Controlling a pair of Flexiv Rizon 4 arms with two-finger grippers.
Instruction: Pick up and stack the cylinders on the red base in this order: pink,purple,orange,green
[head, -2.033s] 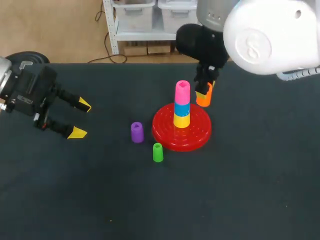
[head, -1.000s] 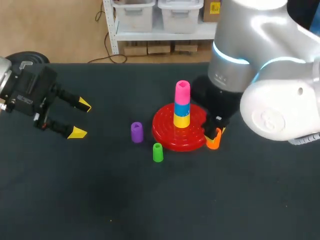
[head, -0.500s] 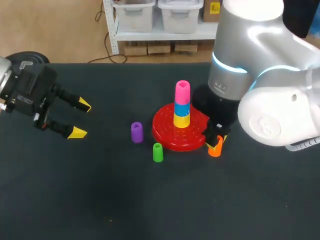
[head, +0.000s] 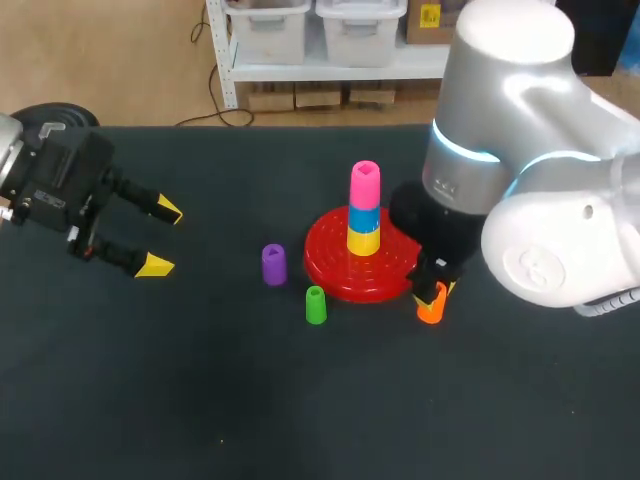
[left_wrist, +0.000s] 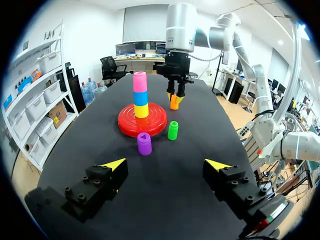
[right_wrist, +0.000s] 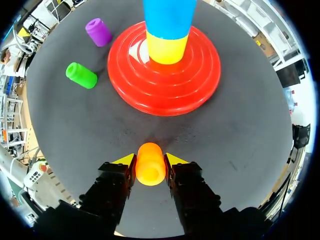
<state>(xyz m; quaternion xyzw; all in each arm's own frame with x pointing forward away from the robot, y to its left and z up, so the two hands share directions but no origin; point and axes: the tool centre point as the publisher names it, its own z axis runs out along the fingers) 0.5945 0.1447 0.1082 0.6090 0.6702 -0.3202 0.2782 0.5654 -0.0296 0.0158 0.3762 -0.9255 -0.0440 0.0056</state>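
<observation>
The right gripper (right_wrist: 150, 161) clasped the orange cylinder (head: 431, 306) between both fingers, upright and low just beside the red base (head: 335, 270), where the pink cylinder (head: 365, 182) topped a blue cylinder (head: 364, 217) and a yellow cylinder (head: 363, 241). The purple cylinder (head: 274, 265) and the green cylinder (head: 316, 305) stood near the base; the left gripper (head: 157, 238) hung spread wide, well apart

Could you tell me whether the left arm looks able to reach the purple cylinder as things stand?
Probably yes. The left gripper is open, and the purple cylinder stands upright ahead of it with nothing between them.
</observation>
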